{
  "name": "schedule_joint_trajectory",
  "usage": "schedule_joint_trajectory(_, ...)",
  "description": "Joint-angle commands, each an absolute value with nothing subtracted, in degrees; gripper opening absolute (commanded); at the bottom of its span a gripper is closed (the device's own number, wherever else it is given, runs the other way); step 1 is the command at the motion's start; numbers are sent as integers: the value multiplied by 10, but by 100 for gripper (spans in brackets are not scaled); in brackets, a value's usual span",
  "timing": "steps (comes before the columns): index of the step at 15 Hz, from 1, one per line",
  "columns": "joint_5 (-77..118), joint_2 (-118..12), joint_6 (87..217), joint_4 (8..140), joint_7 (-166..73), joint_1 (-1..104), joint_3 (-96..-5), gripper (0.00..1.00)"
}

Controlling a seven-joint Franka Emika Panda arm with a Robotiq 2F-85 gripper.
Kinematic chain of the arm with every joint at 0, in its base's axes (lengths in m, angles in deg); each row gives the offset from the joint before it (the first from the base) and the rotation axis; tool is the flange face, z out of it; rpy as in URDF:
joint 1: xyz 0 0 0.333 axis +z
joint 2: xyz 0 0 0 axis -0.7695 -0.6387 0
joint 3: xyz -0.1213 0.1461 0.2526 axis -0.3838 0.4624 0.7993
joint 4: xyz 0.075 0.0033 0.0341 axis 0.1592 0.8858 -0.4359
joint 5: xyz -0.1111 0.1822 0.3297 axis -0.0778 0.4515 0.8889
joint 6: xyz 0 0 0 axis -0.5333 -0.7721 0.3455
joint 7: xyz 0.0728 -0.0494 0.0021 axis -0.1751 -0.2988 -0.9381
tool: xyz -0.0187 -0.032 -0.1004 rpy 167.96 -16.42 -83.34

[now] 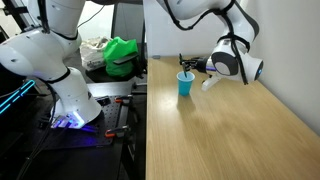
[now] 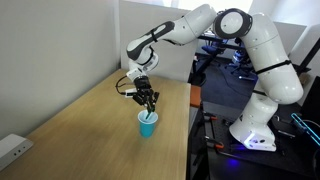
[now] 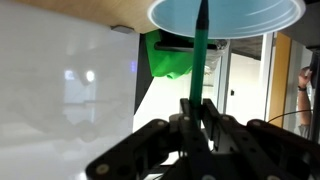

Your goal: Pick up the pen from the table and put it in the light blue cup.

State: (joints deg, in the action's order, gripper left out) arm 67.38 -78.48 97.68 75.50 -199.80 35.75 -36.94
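1. As the arm stretched out over the table, its gripper hung pointing nearly sideways, directly above the light blue cup.
2. In the wrist view, the fingers were clenched tight on the pen, a thin green stick held upright.
3. The pen's free end reached the cup's round mouth; how deep it went inside, I could not tell.
4. The cup stood upright on the bare wood, near the table edge that faced the robot's base.
5. Beyond that edge, on the far side in an exterior view, lay a bright green heap of crumpled material.
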Motion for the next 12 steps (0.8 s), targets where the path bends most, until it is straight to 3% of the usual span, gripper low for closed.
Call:
schedule_joint_trajectory(1,691,-789,974,741,-1995,380,-397,4)
schedule_joint_trajectory(12,720,-798,981,742,-1979,393,-418,4)
